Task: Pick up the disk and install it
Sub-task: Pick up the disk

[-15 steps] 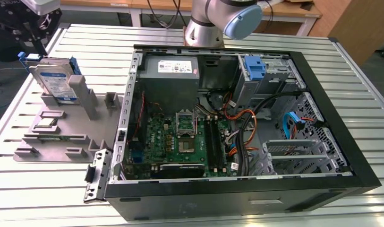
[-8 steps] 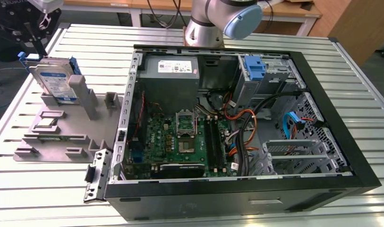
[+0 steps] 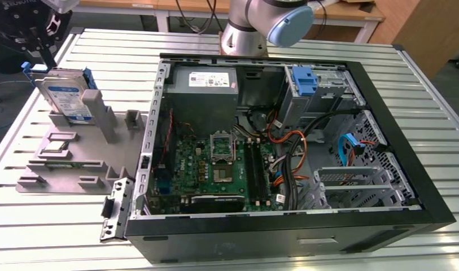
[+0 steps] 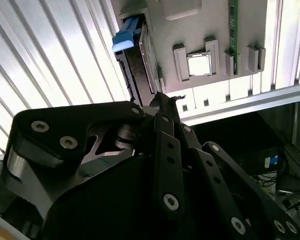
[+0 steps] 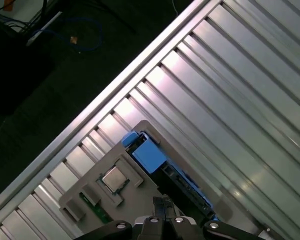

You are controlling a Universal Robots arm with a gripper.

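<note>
While your gripper [image 3: 47,61] hangs over the grey holder [image 3: 71,164], you see its fingers [image 5: 158,207] pressed together, gripping nothing. Just below them the disk [image 3: 67,96] stands upright in that holder's slot, with the open computer case [image 3: 410,141] beside the holder.

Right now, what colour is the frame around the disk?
Blue. The frame of the disk shows best in the first wrist view.

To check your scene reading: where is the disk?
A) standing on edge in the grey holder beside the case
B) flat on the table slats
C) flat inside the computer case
A: in the exterior view the disk stands upright in the grey holder, outside the open case.
</note>
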